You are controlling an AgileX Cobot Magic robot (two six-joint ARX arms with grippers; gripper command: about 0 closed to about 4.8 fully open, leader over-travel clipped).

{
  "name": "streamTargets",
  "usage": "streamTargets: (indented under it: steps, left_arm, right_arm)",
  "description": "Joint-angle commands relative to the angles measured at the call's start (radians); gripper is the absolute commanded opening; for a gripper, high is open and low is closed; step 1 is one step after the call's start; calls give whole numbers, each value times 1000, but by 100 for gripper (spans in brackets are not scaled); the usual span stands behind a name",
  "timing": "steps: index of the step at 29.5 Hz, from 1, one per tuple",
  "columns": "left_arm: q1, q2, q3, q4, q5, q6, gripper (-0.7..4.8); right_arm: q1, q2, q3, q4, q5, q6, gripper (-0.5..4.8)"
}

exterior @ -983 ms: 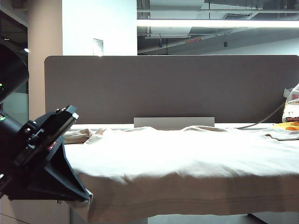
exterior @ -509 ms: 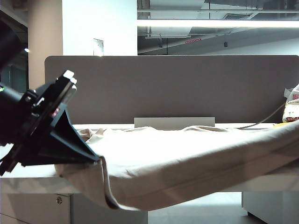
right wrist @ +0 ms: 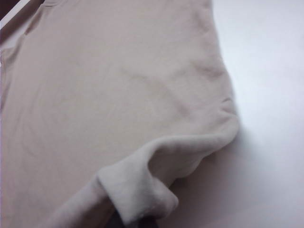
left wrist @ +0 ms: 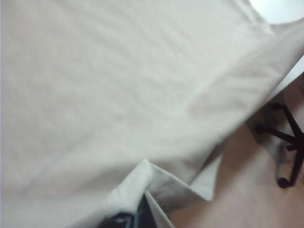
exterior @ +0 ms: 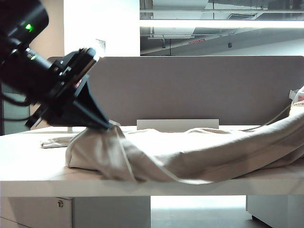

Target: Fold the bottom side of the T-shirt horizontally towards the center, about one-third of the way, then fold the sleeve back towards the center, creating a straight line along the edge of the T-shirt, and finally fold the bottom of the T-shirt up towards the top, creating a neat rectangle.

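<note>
Both grippers clamped on the soft beige T-shirt (exterior: 199, 152): left gripper (exterior: 108, 126) lifts its hem above white table (exterior: 28, 156); right gripper (right wrist: 137, 221) pinches bunched fabric.

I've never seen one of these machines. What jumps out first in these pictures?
The big black left gripper at the left of the exterior view, shut on the near edge of a beige T-shirt and holding it lifted over the white table. The right gripper, out of that view, pinches a bunched fold at the other end, so the cloth sags between them.
</note>
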Motion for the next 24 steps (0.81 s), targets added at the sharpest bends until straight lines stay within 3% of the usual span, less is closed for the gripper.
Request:
streamTargets:
  steps: [1,11,13,24]
  left_arm:
    - [5,-3,56,-55,-46,64,-6]
    - [138,-3,105,-60,-76,92,-6]
    - [153,-3,107,-55,-78,130,-6]
    - [162,8,191,-53,-152,174,-6]
  right_arm:
    - [-1,-2,5,-1,-2,1,-6]
    - [0,45,65,2,-6,1,-6]
    - [0,78,93,1,-9,1,-6]
    - [0,282,243,-11,-54,1,-6]
